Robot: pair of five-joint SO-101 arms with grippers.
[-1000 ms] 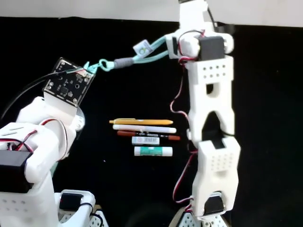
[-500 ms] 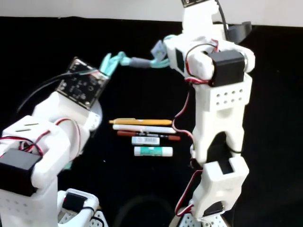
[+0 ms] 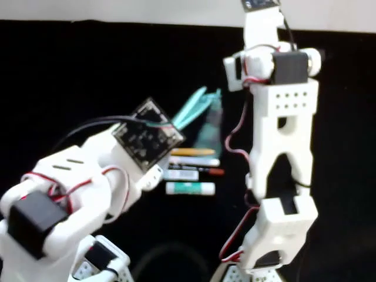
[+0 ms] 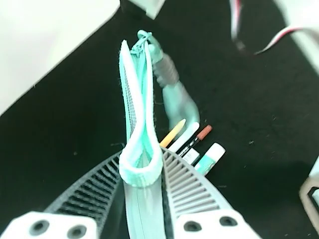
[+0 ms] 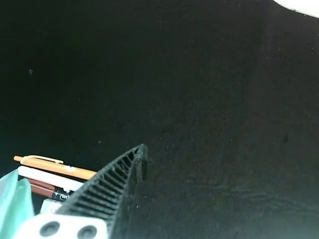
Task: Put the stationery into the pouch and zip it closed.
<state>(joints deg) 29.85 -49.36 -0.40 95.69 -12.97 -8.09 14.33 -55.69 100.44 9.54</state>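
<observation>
Since a second ago, our left arm (image 3: 76, 188) has swung across, and the pouch (image 4: 137, 114) has come with it, away from the far end of the counter (image 3: 88, 64). Now we hold the pouch up near the pens (image 3: 194, 151). Our left gripper (image 4: 142, 162) has its fingers (image 4: 187, 186) squeezed tight on one end of the pouch, which sits right between them and sticks out past the tips. We see the glue stick (image 3: 190, 188) lying on the counter by the pens. Our right arm (image 3: 285, 117) stands beside the pouch; we cannot tell if its grip is wide or narrow.
</observation>
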